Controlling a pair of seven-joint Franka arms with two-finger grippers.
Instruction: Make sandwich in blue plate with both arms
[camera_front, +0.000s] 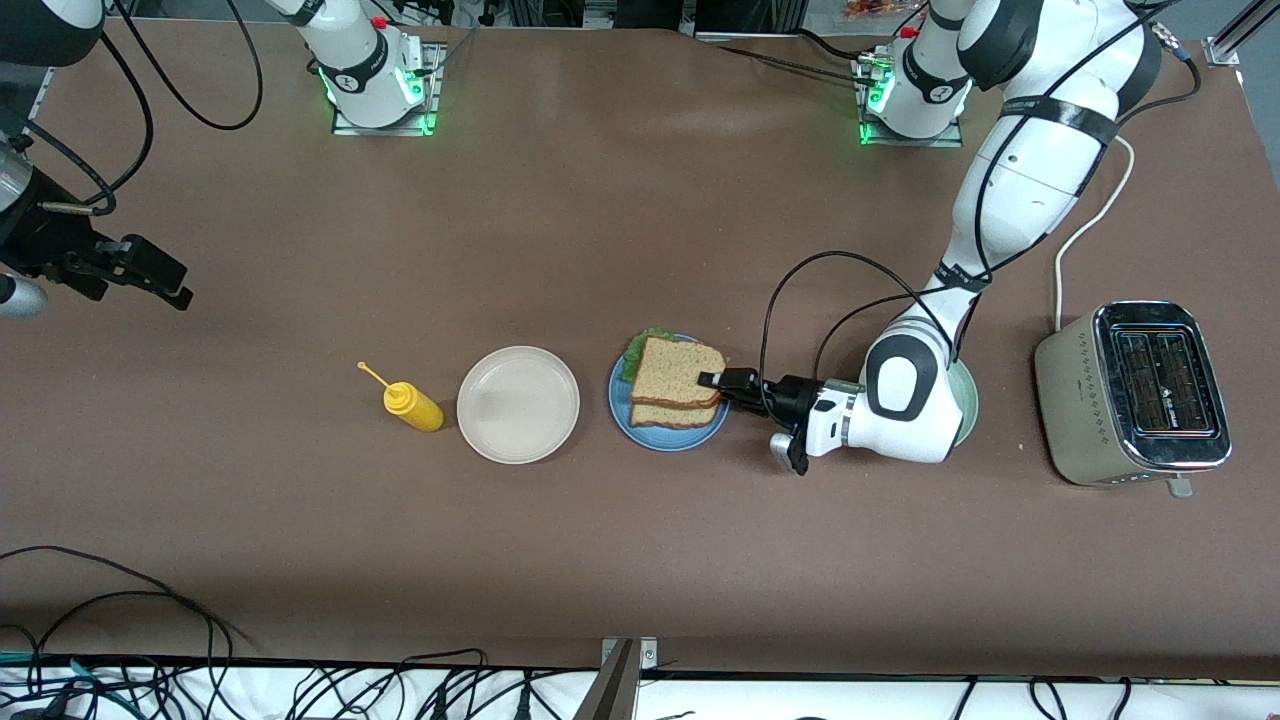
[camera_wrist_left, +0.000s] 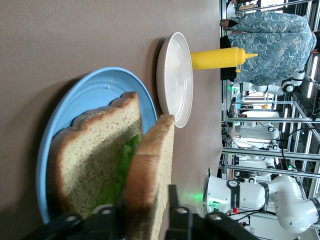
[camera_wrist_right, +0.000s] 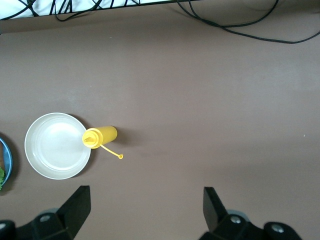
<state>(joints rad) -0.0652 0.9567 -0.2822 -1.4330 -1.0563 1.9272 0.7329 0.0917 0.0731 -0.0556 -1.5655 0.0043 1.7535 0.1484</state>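
Mustard bottle (camera_front: 412, 405) stands beside beige plate (camera_front: 518, 404), near blue plate (camera_front: 655, 432).

Both arms are built of rounded, glossy white segments, the left arm (camera_front: 1010, 190) and the right arm (camera_front: 345, 45) alike, with black bands at the joints. Black cables are trailed along them. Green lights are shown at the bases. Black two-finger grippers are fitted.
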